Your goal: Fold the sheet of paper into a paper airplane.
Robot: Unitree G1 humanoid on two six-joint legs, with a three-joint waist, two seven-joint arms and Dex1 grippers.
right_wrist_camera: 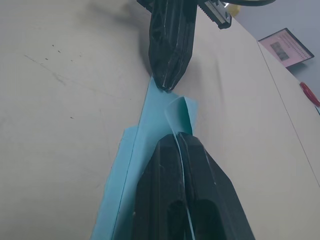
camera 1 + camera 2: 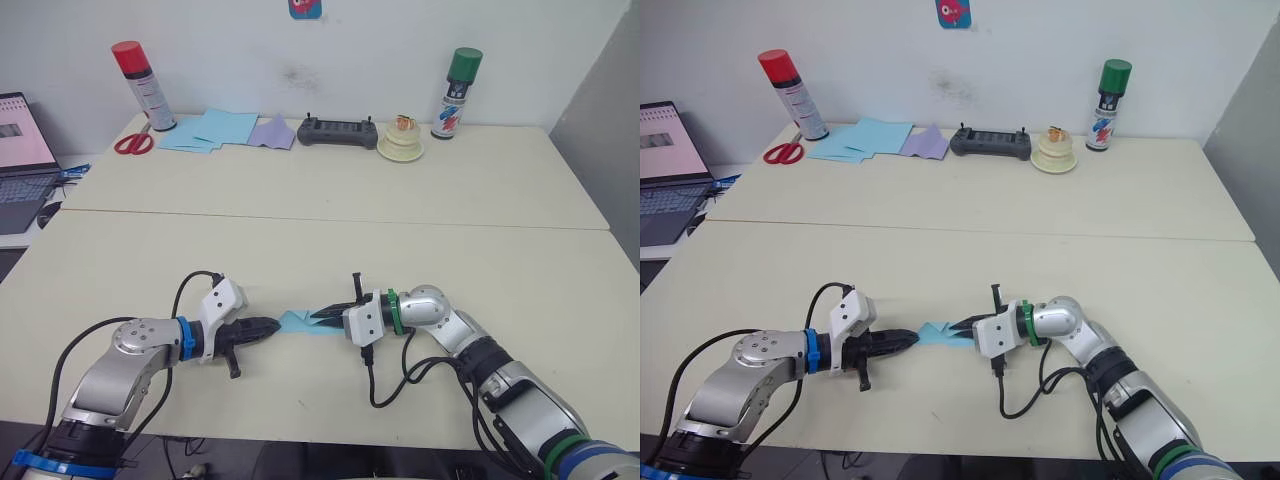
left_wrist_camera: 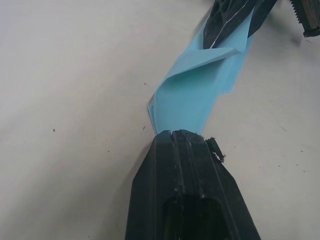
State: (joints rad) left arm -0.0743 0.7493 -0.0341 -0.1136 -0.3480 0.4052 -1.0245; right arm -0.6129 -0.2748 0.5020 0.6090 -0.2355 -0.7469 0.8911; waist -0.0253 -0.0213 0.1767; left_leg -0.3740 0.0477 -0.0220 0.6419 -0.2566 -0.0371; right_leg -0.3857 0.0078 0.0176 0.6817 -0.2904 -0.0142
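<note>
The sheet of paper [image 2: 299,321], light blue and folded into a narrow creased strip, lies near the table's front edge between my two grippers. My left gripper [image 2: 271,325] is shut on top of its left end; in the left wrist view the closed fingertips [image 3: 179,135] press down on the paper [image 3: 192,95]. My right gripper [image 2: 321,314] is shut on the right end, with a thin paper layer running between its fingers [image 1: 165,150]. One flap of the paper [image 1: 181,114] curls up between the two tips. The strip rests low on the tabletop.
Along the far edge stand a red spray can [image 2: 143,85], scissors [image 2: 133,143], a pile of blue sheets [image 2: 215,128], a lavender sheet [image 2: 272,132], a black controller [image 2: 337,132], a small cream object [image 2: 400,146] and a green can [image 2: 456,92]. A laptop [image 2: 20,160] sits far left.
</note>
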